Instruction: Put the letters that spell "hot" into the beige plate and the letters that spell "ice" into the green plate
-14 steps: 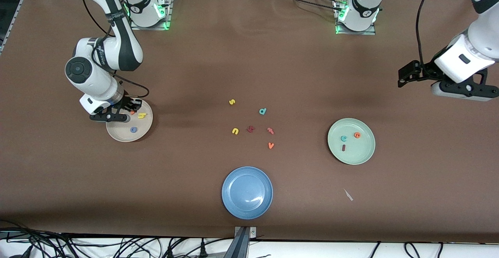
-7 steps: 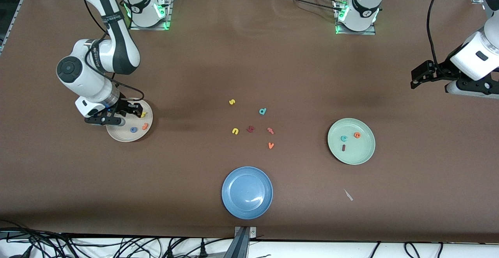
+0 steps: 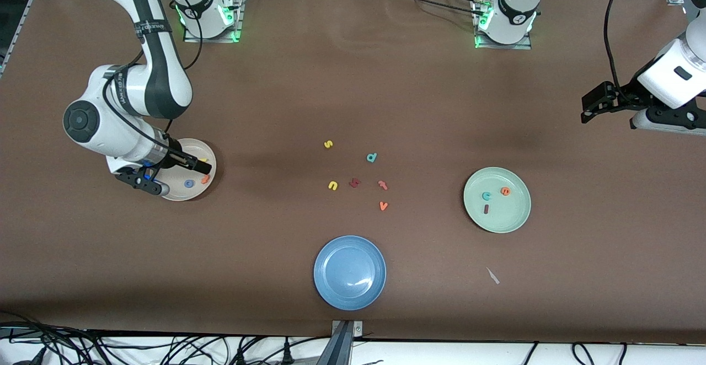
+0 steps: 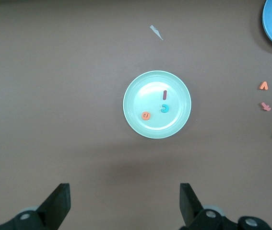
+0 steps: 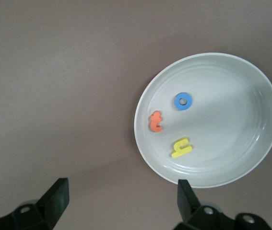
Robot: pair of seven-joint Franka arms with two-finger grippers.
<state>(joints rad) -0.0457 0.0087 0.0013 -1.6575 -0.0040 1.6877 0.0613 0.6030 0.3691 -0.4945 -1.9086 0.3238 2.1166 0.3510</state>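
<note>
the table carries three plates. the beige plate sits toward the right arm's end, the green plate toward the left arm's end, and a blue plate lies between them, nearest the front camera.

the right gripper hangs over the beige plate's edge with its fingers spread wide and nothing between them. the left gripper waits in the air near the left arm's end of the table, also wide and empty.

in the beige plate lie the yellow h, blue o and orange t, close together but apart. in the green plate lie the dark red i, teal c and orange e. both words look sorted.

spare letters lie on the table midway between the two plates.

the letters look like light, soft, flat foam, likely to skid or flip when nudged. a narrow pinch across a stroke, straight down, would suit best.
</note>
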